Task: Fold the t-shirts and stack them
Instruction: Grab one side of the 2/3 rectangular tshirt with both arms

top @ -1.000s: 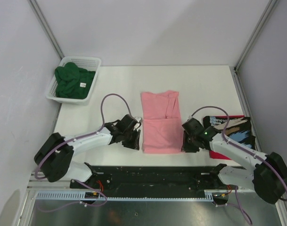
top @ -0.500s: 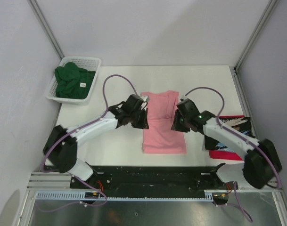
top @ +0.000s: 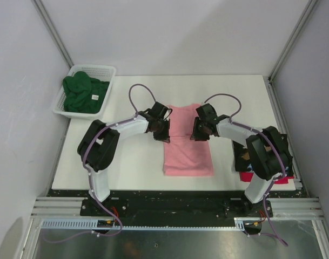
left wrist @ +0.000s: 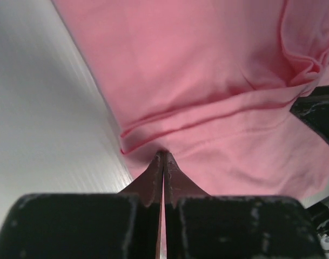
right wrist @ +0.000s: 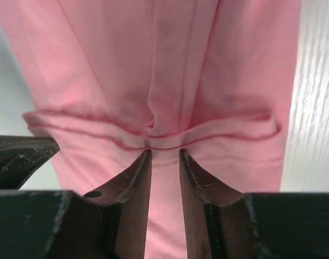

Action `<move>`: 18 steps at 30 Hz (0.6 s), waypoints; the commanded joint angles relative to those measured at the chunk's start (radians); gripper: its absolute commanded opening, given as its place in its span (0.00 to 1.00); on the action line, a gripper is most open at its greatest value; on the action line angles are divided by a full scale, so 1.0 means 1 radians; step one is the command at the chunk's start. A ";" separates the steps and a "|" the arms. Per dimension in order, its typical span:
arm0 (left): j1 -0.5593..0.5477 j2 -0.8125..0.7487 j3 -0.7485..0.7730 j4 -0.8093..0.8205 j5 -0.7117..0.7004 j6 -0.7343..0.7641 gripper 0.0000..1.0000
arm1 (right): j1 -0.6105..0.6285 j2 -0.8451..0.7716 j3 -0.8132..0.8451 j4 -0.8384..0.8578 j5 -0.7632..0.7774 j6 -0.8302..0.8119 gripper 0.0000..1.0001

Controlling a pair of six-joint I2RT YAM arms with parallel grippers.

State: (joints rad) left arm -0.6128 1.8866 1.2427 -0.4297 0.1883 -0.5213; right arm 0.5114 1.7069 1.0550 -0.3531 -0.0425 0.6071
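The salmon-pink t-shirt (top: 188, 151) lies flat mid-table, with a hem running across it near its middle. My left gripper (top: 166, 133) is at the hem's left end; in the left wrist view (left wrist: 163, 155) its jaws are shut with the pink hem at their tips. My right gripper (top: 197, 133) is at the hem's right side; in the right wrist view (right wrist: 165, 152) its jaws stand narrowly apart over the pink cloth (right wrist: 153, 81). The dark green t-shirt (top: 83, 95) lies in the basket. The red t-shirt (top: 252, 177) and a sliver of the black printed one (top: 242, 162) lie under my right arm.
The white mesh basket (top: 102, 70) stands at the back left corner. The stack with the black and red shirts sits at the table's right front edge. Grey walls enclose the table on three sides.
Both grippers have moved from the shirt's near corners up along its sides to the hem across its middle. The pink shirt's outline has hardly changed.
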 commanded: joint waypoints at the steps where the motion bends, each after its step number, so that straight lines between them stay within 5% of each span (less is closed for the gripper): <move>1: 0.029 0.056 0.056 0.024 0.002 0.022 0.00 | -0.039 0.090 0.090 0.014 0.015 -0.019 0.34; 18: 0.109 0.121 0.121 0.003 -0.013 0.074 0.00 | -0.080 0.194 0.224 -0.106 0.078 -0.043 0.46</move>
State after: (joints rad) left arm -0.5339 1.9820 1.3128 -0.4099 0.2073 -0.5037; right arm 0.4606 1.8896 1.2381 -0.4126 -0.0071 0.5968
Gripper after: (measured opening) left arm 0.003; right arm 0.448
